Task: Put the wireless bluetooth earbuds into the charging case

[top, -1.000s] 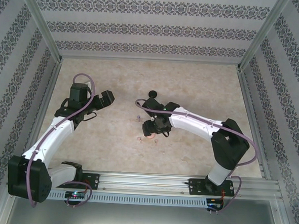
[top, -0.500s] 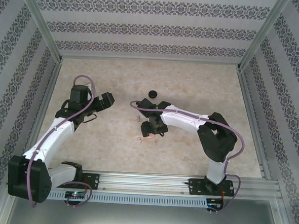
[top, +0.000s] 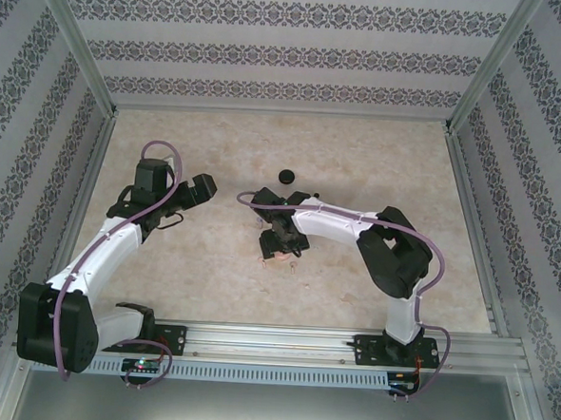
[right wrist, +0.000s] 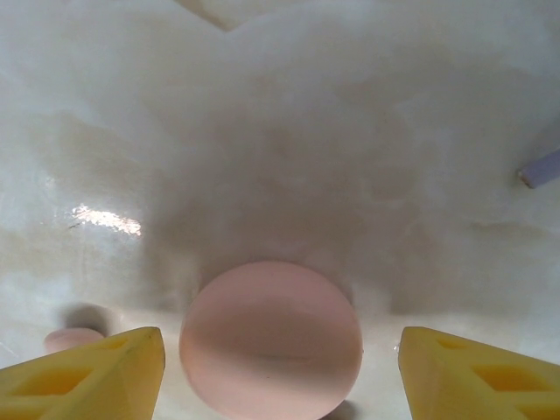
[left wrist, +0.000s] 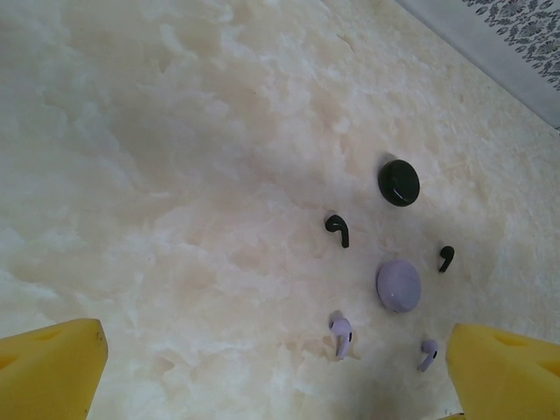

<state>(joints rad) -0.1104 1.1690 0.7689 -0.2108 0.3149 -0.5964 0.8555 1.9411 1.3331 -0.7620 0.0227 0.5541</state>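
Over the last second we saw the right arm fold back toward its base, elbow tucked in, carrying the right gripper [top: 282, 239] leftward and nearer until it hung low over the pink charging case [right wrist: 271, 337]. From the right wrist, that round case lay flat and apparently shut on the marbled table [right wrist: 289, 114], between the two yellow fingers with a sliver of gap on each side. The jaws stood fairly wide, easing inward only a touch, and held nothing. A pinkish earbud [right wrist: 73, 338] sat just beside the finger at the left of that view, and a pale purple stem [right wrist: 541, 166] poked in at the right edge. The left gripper [top: 202, 188] had not stirred: jaws fully spread, empty, looking from well off at the black charging case [left wrist: 399, 182], the pale purple charging case [left wrist: 399, 286], two black earbuds [left wrist: 338, 229] and two pale purple earbuds [left wrist: 340, 332] scattered near them (no bud we could see was in a case yet). We judged the move a set-up for grasping the pink case, whose lid would need opening before any bud went in.
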